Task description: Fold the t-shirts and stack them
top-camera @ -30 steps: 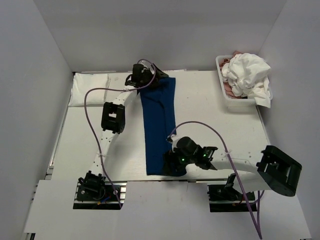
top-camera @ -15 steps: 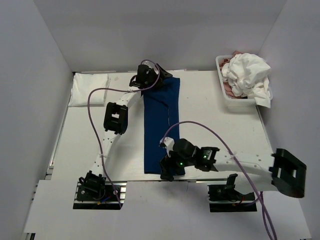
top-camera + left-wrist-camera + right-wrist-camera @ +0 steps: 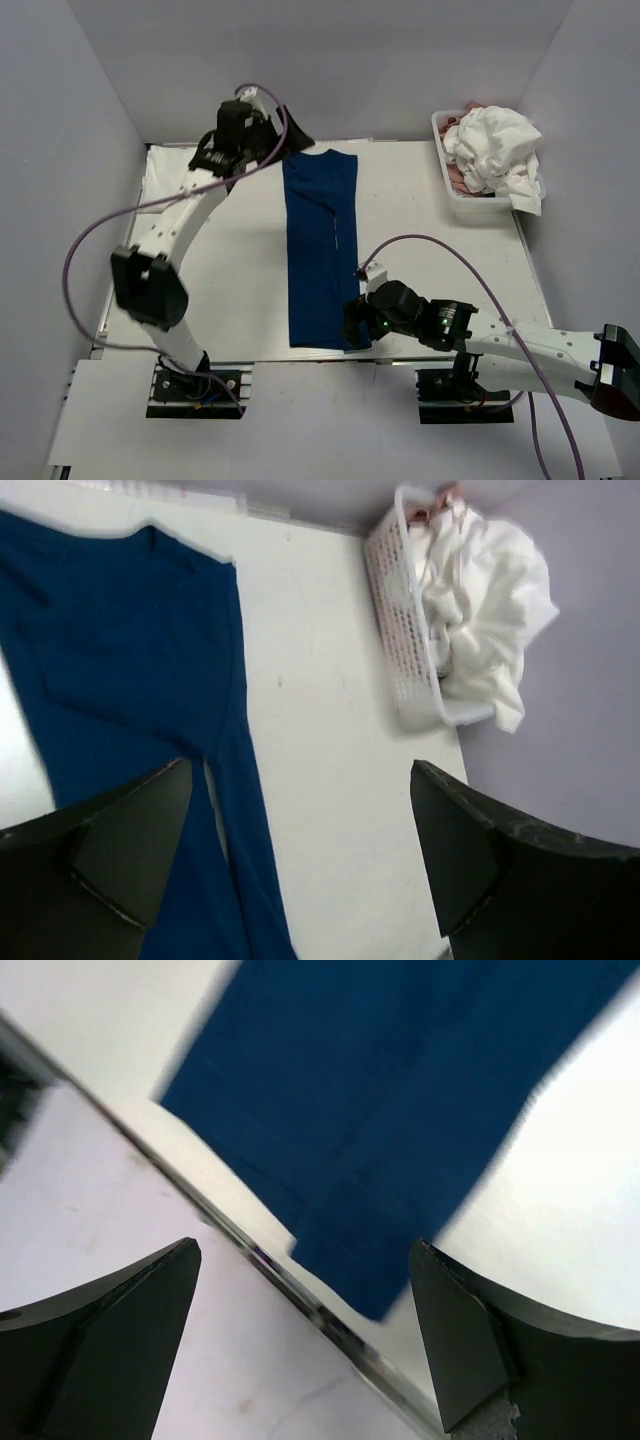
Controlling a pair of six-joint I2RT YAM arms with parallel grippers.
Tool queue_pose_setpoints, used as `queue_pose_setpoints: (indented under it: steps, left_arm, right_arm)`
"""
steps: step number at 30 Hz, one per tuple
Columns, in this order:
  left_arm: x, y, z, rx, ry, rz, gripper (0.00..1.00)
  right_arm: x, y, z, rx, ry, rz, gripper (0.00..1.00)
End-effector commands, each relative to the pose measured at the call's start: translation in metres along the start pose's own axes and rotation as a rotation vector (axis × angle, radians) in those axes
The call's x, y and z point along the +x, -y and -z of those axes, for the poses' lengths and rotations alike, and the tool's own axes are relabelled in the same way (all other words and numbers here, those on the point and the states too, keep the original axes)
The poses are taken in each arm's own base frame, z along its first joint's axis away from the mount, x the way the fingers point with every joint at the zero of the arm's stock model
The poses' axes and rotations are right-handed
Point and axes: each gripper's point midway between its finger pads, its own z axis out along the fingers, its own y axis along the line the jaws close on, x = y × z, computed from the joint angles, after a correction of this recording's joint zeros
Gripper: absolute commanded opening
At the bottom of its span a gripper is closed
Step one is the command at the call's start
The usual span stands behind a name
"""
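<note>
Left hand [image 3: 300, 855] higher, off navy t-shirt [image 3: 318, 250]

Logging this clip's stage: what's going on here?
A navy shirt lies on the table as a long folded strip. The left gripper hovers open by its far end, the right gripper open over its near end; neither holds it. A white shirt and a pink shirt lie crumpled in the basket, far right.
</note>
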Motion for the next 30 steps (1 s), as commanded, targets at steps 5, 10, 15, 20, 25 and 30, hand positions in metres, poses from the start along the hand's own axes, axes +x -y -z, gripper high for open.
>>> queue_pose_setpoints:
  steps: [5,10,15,20,25,30]
  left_arm:
    - [0.204,-0.066,0.108,-0.146,-0.303,0.143,1.00]
    - [0.284,-0.074,0.165,-0.172,-0.477,0.171,1.00]
    - [0.334,-0.101,0.202,-0.262,-0.618,0.127,1.00]
    - [0.384,-0.113,0.217,-0.271,-0.802,0.106,0.88]
    - [0.410,-0.109,0.218,-0.218,-0.884,0.085,0.74]
    - [0.422,-0.100,0.212,-0.179,-0.909,0.067,0.69]
  right_arm:
    - [0.052,0.024,0.006,0.106,-0.168,-0.142,0.90]
    - [0.085,0.021,0.006,0.052,-0.271,-0.178,0.90]
    - [0.087,0.023,0.001,0.057,-0.250,-0.200,0.85]
    - [0.085,0.026,-0.005,0.066,-0.219,-0.216,0.85]
    - [0.086,0.032,-0.009,0.094,-0.202,-0.249,0.80]
    - [0.081,0.038,-0.015,0.116,-0.162,-0.257,0.65]
